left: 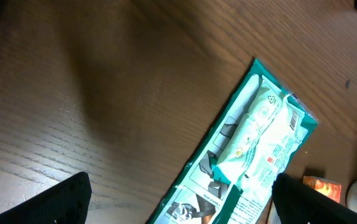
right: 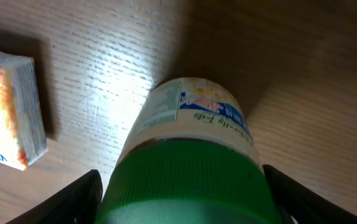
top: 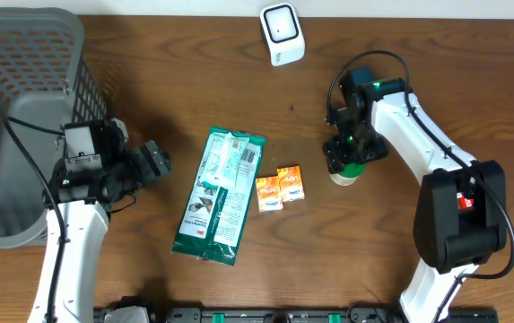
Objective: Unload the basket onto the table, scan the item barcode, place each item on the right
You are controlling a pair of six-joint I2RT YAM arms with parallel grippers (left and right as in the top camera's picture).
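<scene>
The right gripper (right: 184,196) hangs over a small bottle (right: 194,118) in the right half of the overhead frame, with one finger on each side of the bottle's green cap (right: 184,177). In the right wrist view its fingers (right: 72,199) sit at the two lower corners, right at the cap's edges. I cannot tell whether they press on the cap or stand just clear of it. The bottle stands upright on the wooden table (top: 149,54), its printed label turned toward the top of the wrist frame.

Just left of the bottle lie two small orange boxes (top: 280,188), side by side and touching. Further left, near the frame's centre, a long green packet (top: 219,197) lies flat, slightly tilted, with a paler pouch on top of its upper end.

The left gripper (top: 156,161) sits at centre left, spread wide with nothing between its fingers, and points toward the packet.

A white scanner (top: 283,34) stands at the top centre, well apart from the bottle. A grey mesh basket (top: 23,54) fills the upper left corner.
</scene>
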